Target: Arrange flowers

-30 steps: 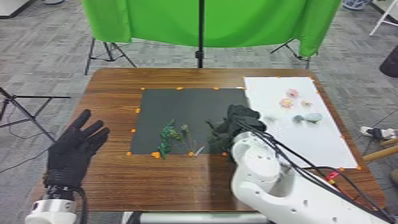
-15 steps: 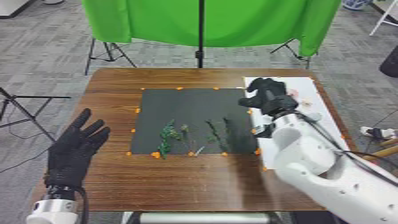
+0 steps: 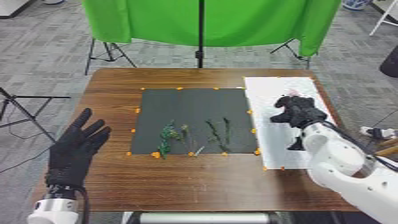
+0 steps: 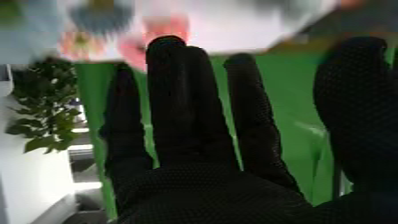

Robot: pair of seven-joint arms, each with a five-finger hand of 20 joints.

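Floor: grey carpet, marked off in tiles, on every side of the table.
Table: brown wood, grain visible, flat to my front.
Cloth: plain green, hung beyond the far edge of the table, a black pole standing before it; stands with spread legs on the floor nearby.
Plant: green and leafy, noted in the room in my right wrist view.
Mat: black, rectangular, laid flat at mid-table, orange tape along its edges; it bears the stems.
Sheet: white, laid to the right of the mat; it bears the flowers.
Left hand: black glove, over the left part of the table, fingers straight and spread, gripping nothing.
Right hand: black glove, over the sheet; fingers extended, open, by the wrist view. Whether it touches a flower, I cannot tell.
Stems: on the near half of the mat, roughly lengthwise; leftmost a bushy green one, beside it a thin one, then two slim dark green ones side by side.
Flowers: on the sheet, close to my right fingertips in the wrist view; one blue-grey, some pink, one peach with a darker centre.
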